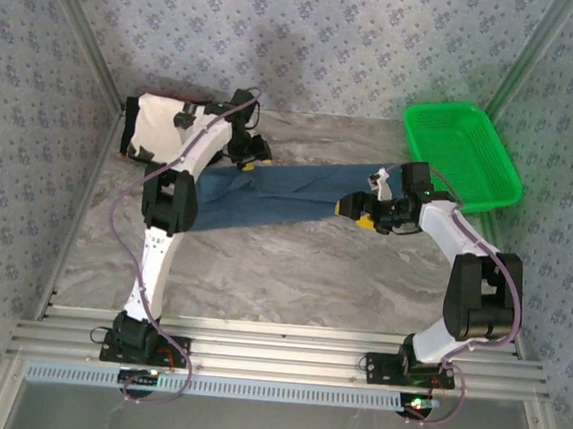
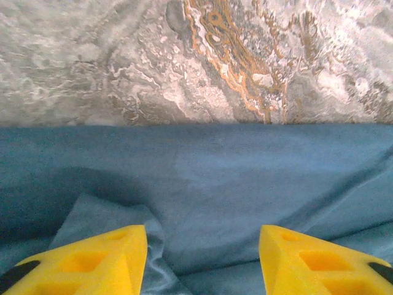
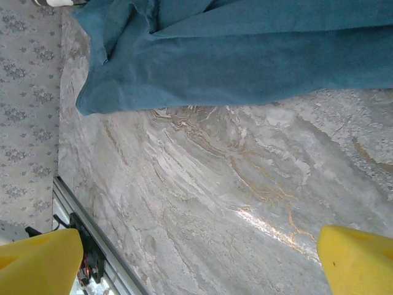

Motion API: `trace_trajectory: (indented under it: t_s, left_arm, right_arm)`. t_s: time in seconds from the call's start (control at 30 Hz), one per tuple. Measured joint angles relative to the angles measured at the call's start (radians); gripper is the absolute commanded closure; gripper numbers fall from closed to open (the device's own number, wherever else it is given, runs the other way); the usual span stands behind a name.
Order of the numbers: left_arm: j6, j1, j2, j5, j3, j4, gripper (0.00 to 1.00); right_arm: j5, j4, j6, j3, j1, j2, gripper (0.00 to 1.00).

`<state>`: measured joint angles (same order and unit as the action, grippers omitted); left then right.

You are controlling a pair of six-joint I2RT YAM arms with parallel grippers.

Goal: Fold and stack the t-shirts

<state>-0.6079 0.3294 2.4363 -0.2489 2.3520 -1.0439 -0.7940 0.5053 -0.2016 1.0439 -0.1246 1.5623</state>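
Left fingertips: the yellow pads (image 2: pixel 92 261) of the left gripper (image 2: pixel 202 249) stood apart just above the teal-blue t-shirt (image 2: pixel 215 178), with a small raised pleat beside one pad and nothing pinched between them.
Right gripper: the right gripper (image 3: pixel 199 258) had its fingers spread wide over bare marbled table (image 3: pixel 233 184), near the shirt's edge and clear of it.
Teal-blue t-shirt: it lay stretched in a long band across the middle of the table (image 1: pixel 311 277), from the left gripper (image 1: pixel 250 151) at the far left to the right gripper (image 1: pixel 362 213), not yet a tidy fold.
Cream-white t-shirt: it (image 1: pixel 159 123) lay folded in the far left corner, partly under the left arm.
Green basket: the basket (image 1: pixel 462 155) stood at the far right, apart from both shirts.
Risk, snag: lifting the left arm could drag the pleat along if cloth clung to a foam pad, undoing the layout.
Risk, uneven fold: the rumpled end near the left gripper could lock in creases if folded over as it lay.
Risk, crowding: the left arm over the cream-white shirt could sweep it off the stack spot.
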Motion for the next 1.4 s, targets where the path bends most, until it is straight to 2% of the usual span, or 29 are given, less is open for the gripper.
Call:
trace_trajectory:
  t_s: [0.1,0.23,0.33,0.47,0.77,0.87,1.17,1.4]
  left_arm:
    - [-0.031,-0.002,-0.129,0.003,-0.157,0.064,0.36]
    - [-0.145,-0.022,-0.464,-0.032,-0.599,0.234,0.36]
    - [-0.258,-0.077,-0.681,-0.065,-0.909,0.377,0.37]
    - [-0.370,-0.159,-0.769,-0.080,-1.159,0.522,0.43]
    - [-0.475,-0.220,-0.774,-0.066,-1.345,0.678,0.55]
    - [-0.492,-0.233,-0.800,-0.045,-1.417,0.717,0.62]
    - [-0.494,-0.291,-0.861,0.029,-1.564,0.760,0.65]
    - [-0.422,-0.379,-0.963,0.059,-1.654,0.729,0.65]
  right_arm:
    - [0.000,0.000,0.000,0.000,-0.010,0.003,0.00]
    - [0.000,-0.001,-0.002,0.000,-0.016,0.006,0.00]
    - [0.001,-0.002,-0.011,0.000,-0.020,0.011,0.00]
    - [0.000,-0.002,-0.018,0.002,-0.030,0.017,0.00]
    - [0.025,0.001,-0.020,0.016,-0.051,0.029,0.00]
    - [0.101,0.039,-0.027,0.078,-0.055,0.080,0.00]
    - [0.385,0.000,-0.106,0.203,-0.071,0.206,0.00]
    - [0.481,-0.064,-0.160,0.266,-0.063,0.288,0.00]
